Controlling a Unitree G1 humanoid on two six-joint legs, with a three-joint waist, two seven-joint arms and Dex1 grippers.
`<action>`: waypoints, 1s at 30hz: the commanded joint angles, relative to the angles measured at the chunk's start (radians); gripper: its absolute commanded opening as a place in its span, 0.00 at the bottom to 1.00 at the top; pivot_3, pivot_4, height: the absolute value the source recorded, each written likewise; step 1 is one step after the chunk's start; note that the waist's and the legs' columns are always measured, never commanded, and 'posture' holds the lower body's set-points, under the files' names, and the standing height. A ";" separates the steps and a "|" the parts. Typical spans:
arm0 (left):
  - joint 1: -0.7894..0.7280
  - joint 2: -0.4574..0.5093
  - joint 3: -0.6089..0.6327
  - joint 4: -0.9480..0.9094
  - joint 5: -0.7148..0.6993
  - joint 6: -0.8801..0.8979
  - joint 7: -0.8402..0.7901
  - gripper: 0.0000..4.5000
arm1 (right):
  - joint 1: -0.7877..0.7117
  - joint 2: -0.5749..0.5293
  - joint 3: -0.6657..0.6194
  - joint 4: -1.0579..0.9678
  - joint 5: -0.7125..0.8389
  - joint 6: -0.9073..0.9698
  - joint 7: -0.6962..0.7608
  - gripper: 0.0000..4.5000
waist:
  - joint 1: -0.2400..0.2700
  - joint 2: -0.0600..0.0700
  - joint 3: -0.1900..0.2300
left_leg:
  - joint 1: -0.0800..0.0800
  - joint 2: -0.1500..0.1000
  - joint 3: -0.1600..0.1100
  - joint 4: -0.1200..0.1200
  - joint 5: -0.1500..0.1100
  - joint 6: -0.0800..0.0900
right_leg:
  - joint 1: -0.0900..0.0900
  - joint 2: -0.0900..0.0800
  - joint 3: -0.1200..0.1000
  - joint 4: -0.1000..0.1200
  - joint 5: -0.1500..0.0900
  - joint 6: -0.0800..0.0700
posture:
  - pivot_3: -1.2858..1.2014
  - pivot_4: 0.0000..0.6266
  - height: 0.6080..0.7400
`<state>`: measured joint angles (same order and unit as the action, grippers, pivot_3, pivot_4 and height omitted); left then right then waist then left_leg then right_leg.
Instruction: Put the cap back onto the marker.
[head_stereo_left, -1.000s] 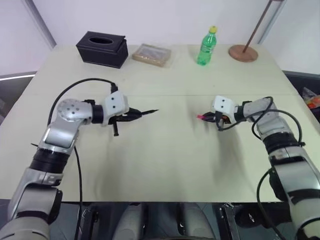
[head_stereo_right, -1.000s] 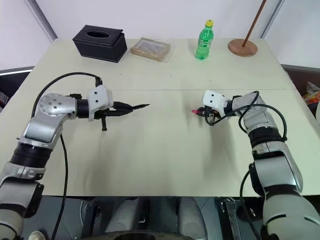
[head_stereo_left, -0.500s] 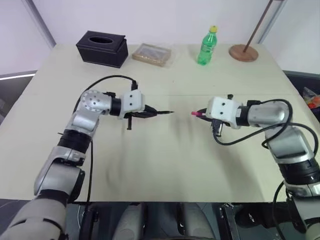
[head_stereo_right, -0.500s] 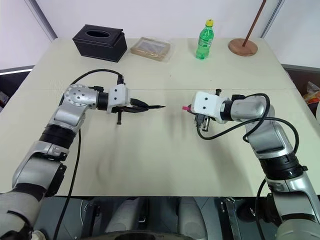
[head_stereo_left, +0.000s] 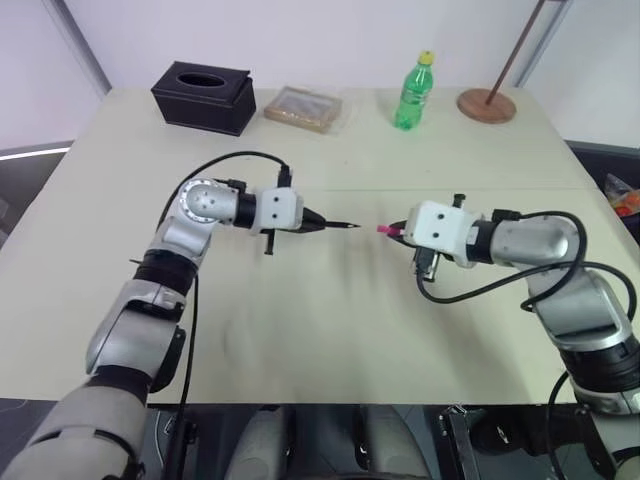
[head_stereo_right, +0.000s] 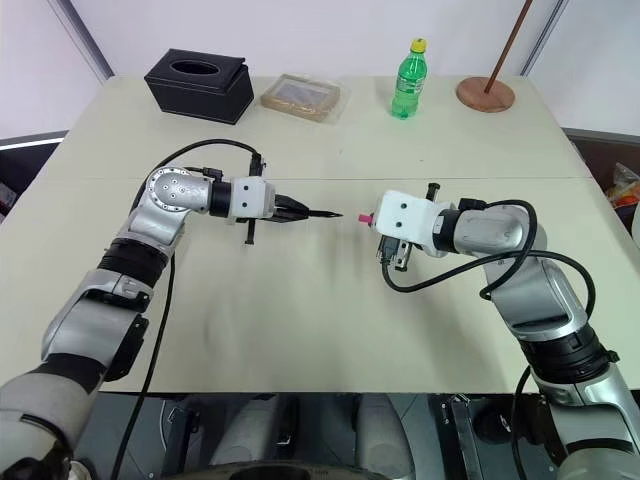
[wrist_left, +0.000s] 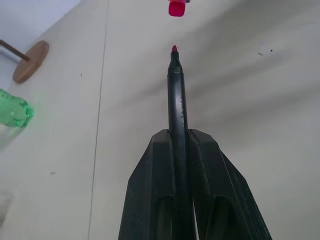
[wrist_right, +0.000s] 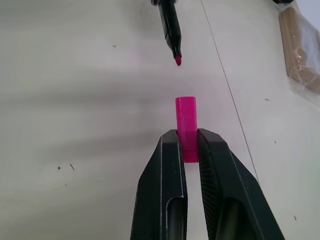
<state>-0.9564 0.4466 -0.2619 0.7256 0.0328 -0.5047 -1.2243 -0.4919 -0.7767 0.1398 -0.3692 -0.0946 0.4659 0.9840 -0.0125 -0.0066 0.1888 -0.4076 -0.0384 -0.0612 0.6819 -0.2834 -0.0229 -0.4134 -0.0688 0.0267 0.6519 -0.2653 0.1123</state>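
**Marker and cap brought tip to mouth**

You've swung the left gripper (head_stereo_left: 318, 224) inward with the marker (wrist_left: 176, 95), and raised the right gripper (head_stereo_left: 396, 231) with the cap (wrist_right: 186, 120). The gap between them has shrunk to a sliver.

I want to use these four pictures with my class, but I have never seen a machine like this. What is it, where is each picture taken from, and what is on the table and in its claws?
This is a humanoid robot with two arms, each ending in a two-fingered end effector. Two pictures come from a stereo camera on its head, looking down over the arms. The other two come from cameras on its wrists, looking along the fingers.

The left end effector is shut on a black marker, its pink tip pointing at the other arm. The right end effector is shut on a small pink cap. Tip and cap face each other above the table with a gap between them, so the cap is not yet on.

At the far edge stand a black tissue box, a flat wrapped packet, a green bottle and a round wooden stand.
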 joint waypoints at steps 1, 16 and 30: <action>-0.028 -0.004 0.008 -0.007 -0.002 -0.031 0.009 0.00 | -0.025 -0.008 -0.007 -0.031 0.021 0.006 0.000 0.01 | 0.000 0.000 0.000 | 0.000 0.000 0.000 0.000 0.000 0.000 | 0.000 0.000 0.000 0.000 0.000 0.000 | 0.52 0.24 1.00; -0.020 -0.030 0.016 -0.007 -0.019 -0.065 0.012 0.00 | -0.043 -0.005 0.015 -0.043 0.046 0.034 -0.006 0.01 | 0.000 0.000 0.000 | 0.000 0.000 0.000 0.000 0.000 0.000 | 0.000 0.000 0.000 0.000 0.000 0.000 | 0.52 0.24 1.00; -0.022 -0.032 0.018 -0.014 -0.027 -0.066 -0.002 0.00 | -0.057 -0.009 0.021 -0.021 0.044 0.030 -0.012 0.01 | 0.000 0.000 0.000 | 0.000 0.000 0.000 0.000 0.000 0.000 | 0.000 0.000 0.000 0.000 0.000 0.000 | 0.52 0.24 1.00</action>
<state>-0.9563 0.4121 -0.2603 0.7341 0.0301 -0.5572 -1.2225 -0.5201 -0.7770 0.1734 -0.3701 -0.0552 0.5072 0.9845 -0.0126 -0.0066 0.1888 -0.4076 -0.0384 -0.0613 0.6820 -0.2834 -0.0229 -0.4135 -0.0686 0.0266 0.6520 -0.2653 0.1123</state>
